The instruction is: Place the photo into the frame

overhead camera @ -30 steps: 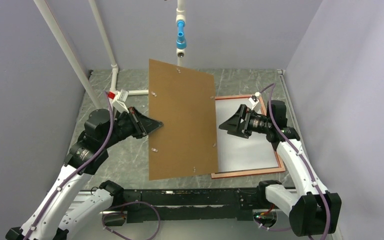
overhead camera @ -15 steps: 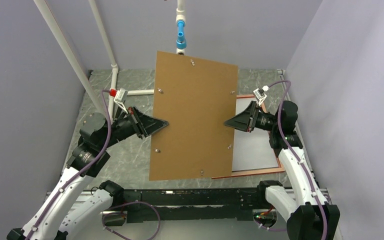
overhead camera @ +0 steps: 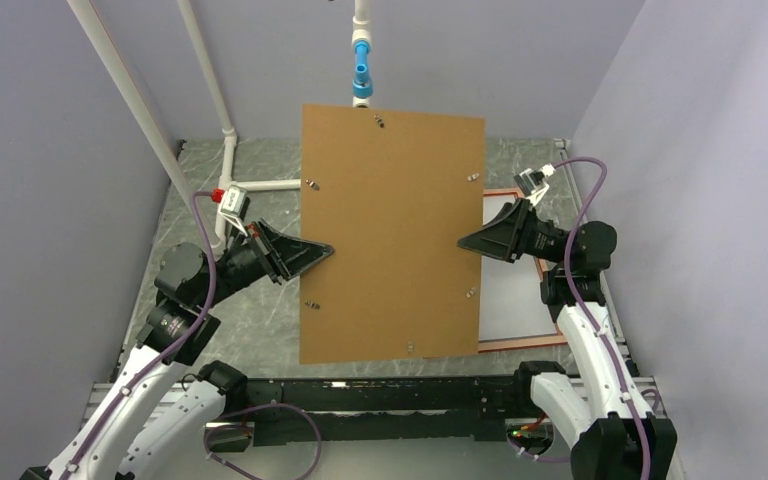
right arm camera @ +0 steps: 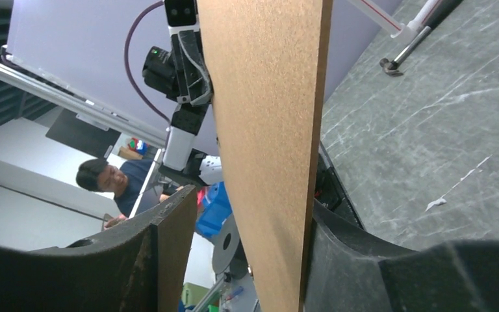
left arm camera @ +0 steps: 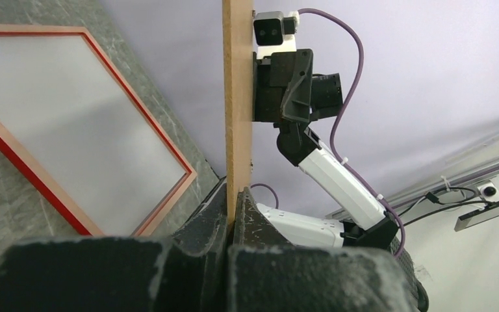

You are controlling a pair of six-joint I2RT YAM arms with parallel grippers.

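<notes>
A large brown backing board [overhead camera: 390, 230] hangs upright above the table. My left gripper [overhead camera: 325, 250] is shut on its left edge; in the left wrist view the fingers pinch the board's edge [left arm camera: 238, 97] at the gripper [left arm camera: 235, 201]. My right gripper [overhead camera: 465, 243] straddles the right edge. It is open: one finger touches the board [right arm camera: 266, 130], and a gap shows on the other side at the gripper [right arm camera: 252, 201]. The frame [overhead camera: 525, 343] lies flat on the table at the right, its red border [left arm camera: 39, 177] showing. The photo [overhead camera: 512, 300] lies in it, white face up, partly hidden by the board.
The table [overhead camera: 250, 320] is grey marbled. White pipes [overhead camera: 228, 130] stand at the back left and a blue fitting [overhead camera: 361, 80] hangs just behind the board's top edge. Lilac walls close in on both sides. A person [right arm camera: 104, 179] sits beyond the enclosure.
The board has risen and swung square to the top camera. My right gripper moved right and up off the frame to the board's right edge, and its jaws have narrowed around it.
</notes>
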